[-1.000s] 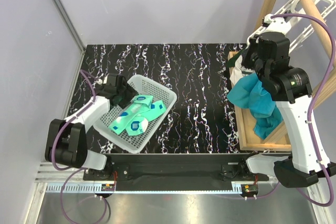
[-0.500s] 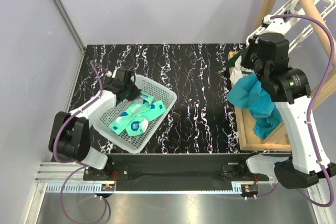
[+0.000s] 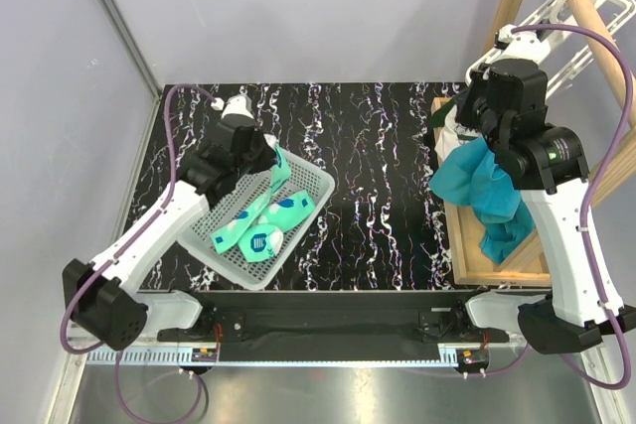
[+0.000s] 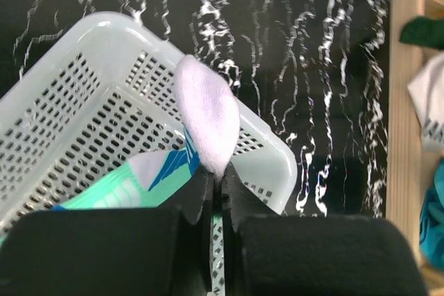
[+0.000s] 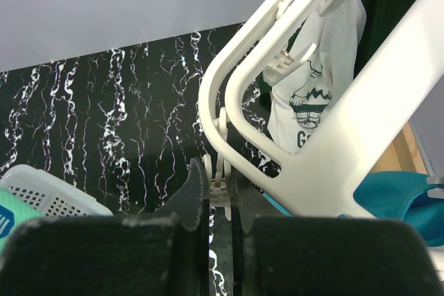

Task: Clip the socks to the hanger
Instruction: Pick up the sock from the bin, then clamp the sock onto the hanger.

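My left gripper (image 4: 217, 168) is shut on one of the socks (image 4: 207, 117). Its white toe sticks up past the fingertips. In the top view this sock (image 3: 279, 170) hangs from the left gripper (image 3: 268, 151) above the far side of the white mesh basket (image 3: 320, 186). More mint-green socks (image 3: 263, 227) lie in the basket. My right gripper (image 5: 216, 168) is shut on a small white clip (image 5: 218, 190) dangling from the hanger (image 5: 333, 150). That white frame hangs at the far right (image 3: 588, 5).
A wooden pole rack (image 3: 497, 270) stands at the right with a teal cloth (image 3: 487, 191) hanging from the white hanger. A white printed shirt (image 5: 316, 95) hangs behind the hanger. The basket's rim (image 4: 270, 150) lies just beyond the left fingers, on the black marbled table (image 3: 378, 166).
The left gripper closed on a sock in the basket and lifted it up and away from the basket floor. The right arm has stayed on the clip.
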